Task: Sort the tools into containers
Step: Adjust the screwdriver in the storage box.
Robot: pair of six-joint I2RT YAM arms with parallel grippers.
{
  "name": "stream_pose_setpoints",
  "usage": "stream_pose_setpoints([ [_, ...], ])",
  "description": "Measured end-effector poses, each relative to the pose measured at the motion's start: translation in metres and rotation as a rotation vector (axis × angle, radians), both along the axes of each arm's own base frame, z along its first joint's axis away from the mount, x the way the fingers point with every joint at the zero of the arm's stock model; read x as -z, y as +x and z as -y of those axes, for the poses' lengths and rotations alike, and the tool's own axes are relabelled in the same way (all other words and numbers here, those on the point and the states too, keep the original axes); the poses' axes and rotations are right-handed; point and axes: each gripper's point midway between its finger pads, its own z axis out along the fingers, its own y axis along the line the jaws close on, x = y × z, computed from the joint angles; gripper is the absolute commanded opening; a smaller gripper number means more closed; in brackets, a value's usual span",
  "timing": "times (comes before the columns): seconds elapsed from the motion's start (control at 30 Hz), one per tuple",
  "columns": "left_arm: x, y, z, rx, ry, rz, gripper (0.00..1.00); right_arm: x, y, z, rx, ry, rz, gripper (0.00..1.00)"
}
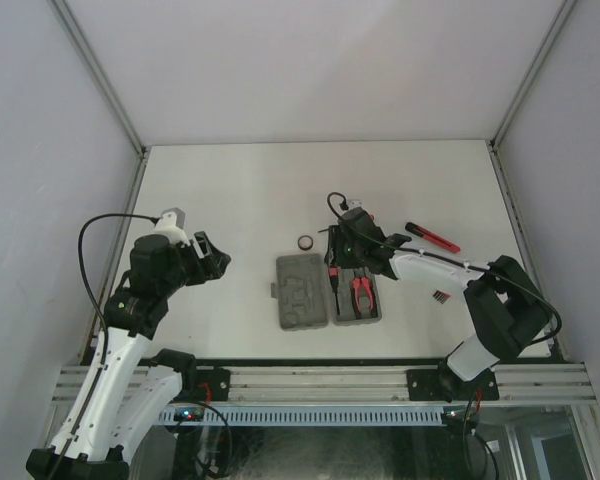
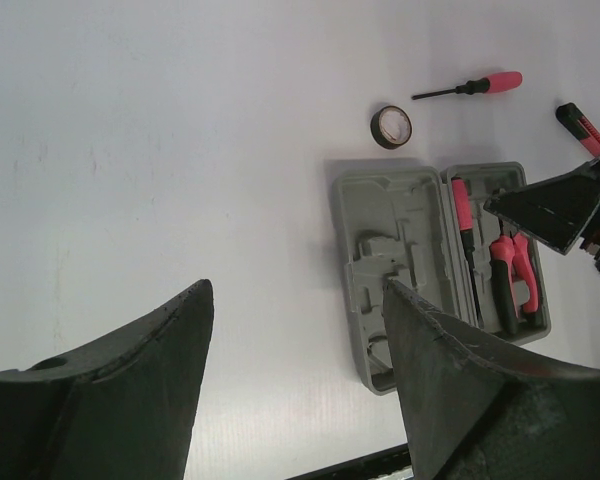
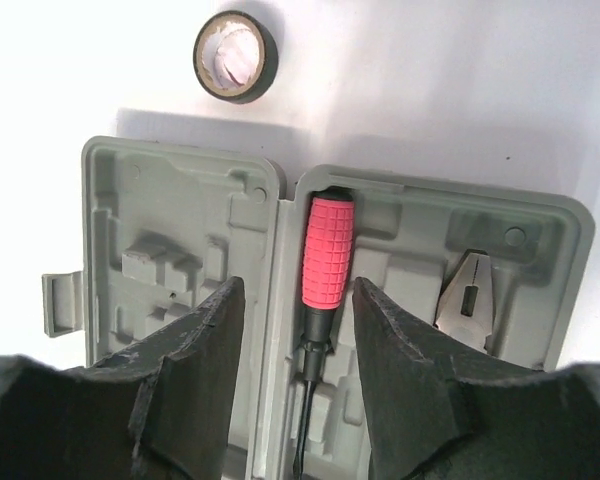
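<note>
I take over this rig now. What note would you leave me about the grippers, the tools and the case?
Left gripper: open, empty, above the table, left of the case.
Right gripper: open, fingers either side of the screwdriver in the case's right half.
Done: screwdriver and pliers lie in the case.
To do: ring, second screwdriver, stick tool and comb piece, all on the table.

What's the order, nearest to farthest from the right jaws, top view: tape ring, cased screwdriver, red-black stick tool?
1. cased screwdriver, directly beneath the right gripper.
2. tape ring, just beyond, to the left.
3. red-black stick tool, farther off to the right.
</note>
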Motion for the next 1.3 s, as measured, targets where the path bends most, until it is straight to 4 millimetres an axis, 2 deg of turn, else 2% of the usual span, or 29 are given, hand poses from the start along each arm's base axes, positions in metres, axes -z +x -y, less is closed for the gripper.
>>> stream_pose_setpoints([
  [0.2, 0.0, 0.0, 0.0, 0.002, -0.001, 0.0, 0.73, -0.004, 0.0, 0.005, 0.004, -0.023, 0.015, 0.3],
  [0.37, 0.0, 0.0, 0.0, 0.002, -0.001, 0.0, 0.73, -0.003, -0.003, 0.004, -0.01, -0.05, 0.003, 0.25],
  [0.57, 0.0, 0.0, 0.0, 0.002, -0.001, 0.0, 0.73, 0.001, -0.009, -0.001, -0.039, -0.083, -0.016, 0.22],
  [0.93, 0.0, 0.0, 0.0, 0.002, -0.001, 0.0, 0.72, 0.029, -0.024, 0.0, -0.07, -0.156, -0.1, 0.17],
  [1.2, 0.0, 0.0, 0.0, 0.002, -0.001, 0.0, 0.73, 0.033, -0.018, -0.004, -0.073, -0.178, -0.107, 0.15],
  [1.3, 0.0, 0.0, 0.0, 0.002, -0.001, 0.0, 0.73, 0.032, -0.018, -0.004, -0.072, -0.184, -0.106, 0.2],
])
